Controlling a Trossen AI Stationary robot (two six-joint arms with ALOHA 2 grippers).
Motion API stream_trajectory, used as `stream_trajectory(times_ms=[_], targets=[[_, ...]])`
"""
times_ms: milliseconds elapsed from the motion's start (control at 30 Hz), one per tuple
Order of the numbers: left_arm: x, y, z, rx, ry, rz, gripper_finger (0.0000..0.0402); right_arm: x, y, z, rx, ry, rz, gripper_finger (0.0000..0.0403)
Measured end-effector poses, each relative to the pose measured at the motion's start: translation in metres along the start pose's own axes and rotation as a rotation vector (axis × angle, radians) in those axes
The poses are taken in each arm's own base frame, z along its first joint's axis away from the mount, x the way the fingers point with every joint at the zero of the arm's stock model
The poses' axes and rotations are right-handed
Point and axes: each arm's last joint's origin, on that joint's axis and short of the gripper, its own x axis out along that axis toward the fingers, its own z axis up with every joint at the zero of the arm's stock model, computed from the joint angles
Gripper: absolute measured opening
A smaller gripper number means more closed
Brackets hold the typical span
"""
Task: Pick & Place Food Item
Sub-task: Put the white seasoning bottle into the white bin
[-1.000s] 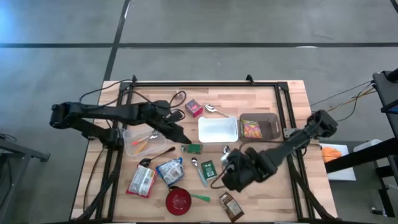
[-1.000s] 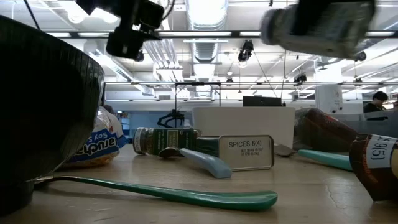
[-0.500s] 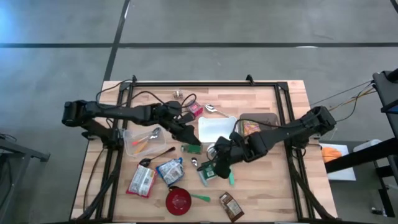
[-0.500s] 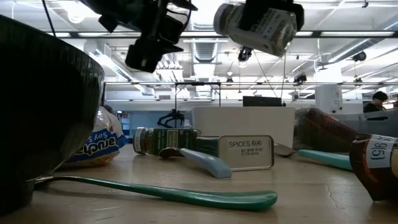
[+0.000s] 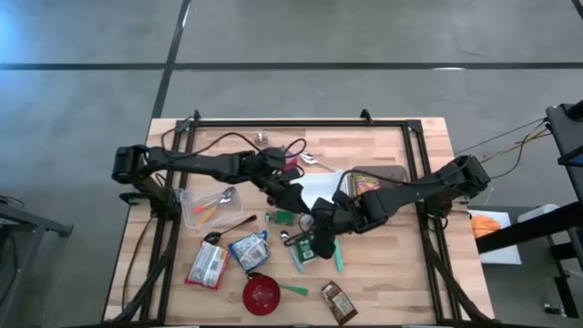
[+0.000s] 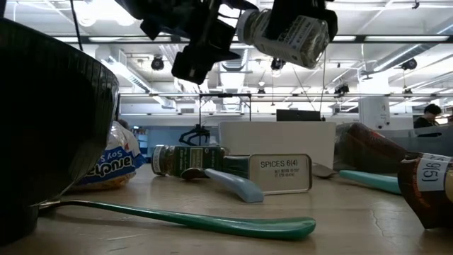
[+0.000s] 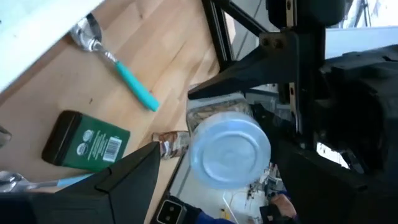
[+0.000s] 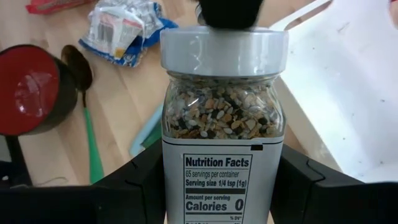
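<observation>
The right gripper (image 8: 221, 186) pinches a clear seasoning jar (image 8: 222, 118) with a white lid, its base hidden between the fingers, lifted above the table. The left gripper (image 5: 293, 195), fingers spread, has advanced to just beside the lid. A green tin (image 7: 85, 141) lies below.

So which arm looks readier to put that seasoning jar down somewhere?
The right arm, most likely. Its pincer already grips the seasoning jar above the table, beside the white tray. The left pincer hangs open close by, holding nothing.
</observation>
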Motion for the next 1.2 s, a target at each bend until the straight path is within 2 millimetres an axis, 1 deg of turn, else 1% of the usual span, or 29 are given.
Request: stream_trajectory(times_ms=[367, 467, 600, 800, 867, 967, 1000, 1033, 1100, 1200], targets=[[0.0032, -0.0014, 0.0001, 0.033, -0.002, -0.009, 0.0319, 0.0006, -0.0019, 0.0028, 0.008, -0.034, -0.025, 0.0191], [0.0032, -0.0020, 0.0006, 0.039, -0.013, -0.012, 0.0309, 0.0007, -0.0002, 0.0056, 0.004, -0.057, -0.004, 0.0191], [0.0033, -0.0028, 0.0013, 0.052, -0.027, -0.018, 0.0274, 0.0008, 0.0002, 0.0068, 0.006, -0.065, 0.003, 0.0191], [0.0035, -0.0023, 0.0009, 0.062, -0.018, -0.028, 0.0199, 0.0011, -0.0006, 0.0072, 0.011, -0.076, -0.011, 0.0191], [0.0037, -0.0018, 0.0005, 0.061, -0.008, -0.032, 0.0187, 0.0013, -0.0008, 0.0076, 0.021, -0.079, -0.013, 0.0191], [0.0034, -0.0013, 0.0000, 0.053, 0.011, -0.035, 0.0187, 0.0014, -0.0010, 0.0083, 0.036, -0.090, -0.018, 0.0191], [0.0034, -0.0009, -0.0001, 0.050, 0.012, -0.031, 0.0190, 0.0014, -0.0009, 0.0085, 0.036, -0.092, -0.018, 0.0191], [0.0034, -0.0006, -0.0003, 0.043, 0.015, -0.028, 0.0202, 0.0015, -0.0008, 0.0085, 0.036, -0.093, -0.018, 0.0191], [0.0034, 0.0006, -0.0010, 0.013, 0.025, -0.019, 0.0240, 0.0019, -0.0011, 0.0085, 0.036, -0.097, -0.026, 0.0191], [0.0037, 0.0034, -0.0031, -0.018, 0.055, -0.002, 0.0308, 0.0019, -0.0028, 0.0087, 0.040, -0.105, -0.049, 0.0191]])
